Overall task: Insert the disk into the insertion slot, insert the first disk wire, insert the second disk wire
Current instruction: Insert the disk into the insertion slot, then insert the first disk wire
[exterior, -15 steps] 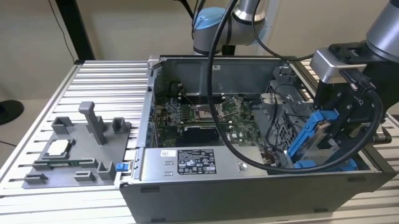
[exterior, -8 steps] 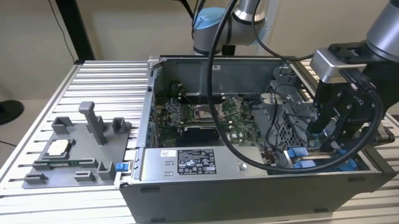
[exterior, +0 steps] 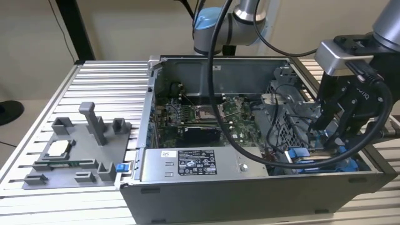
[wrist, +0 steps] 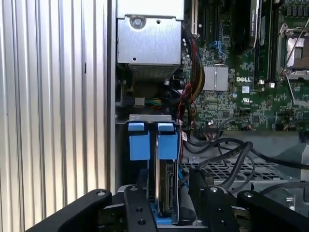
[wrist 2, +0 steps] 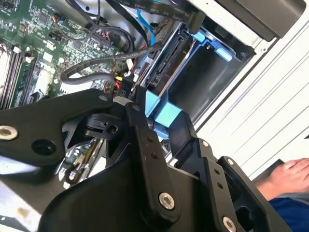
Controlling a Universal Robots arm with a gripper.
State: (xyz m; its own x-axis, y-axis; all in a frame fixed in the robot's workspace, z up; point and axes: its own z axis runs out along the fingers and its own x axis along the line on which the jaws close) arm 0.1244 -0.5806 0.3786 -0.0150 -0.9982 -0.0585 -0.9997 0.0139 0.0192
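Here fingers (wrist: 195, 182) slightly parted, straddling disk (wrist: 166, 188) edge-on in insertion slot (wrist: 145, 117), gripping nothing.

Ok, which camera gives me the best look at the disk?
The first wrist view: the disk stands edge-on, its silver body and blue carrier both plain. The second wrist view catches its blue carrier at a slant, partly behind the claw. The exterior view gives bits of blue beneath the claw.
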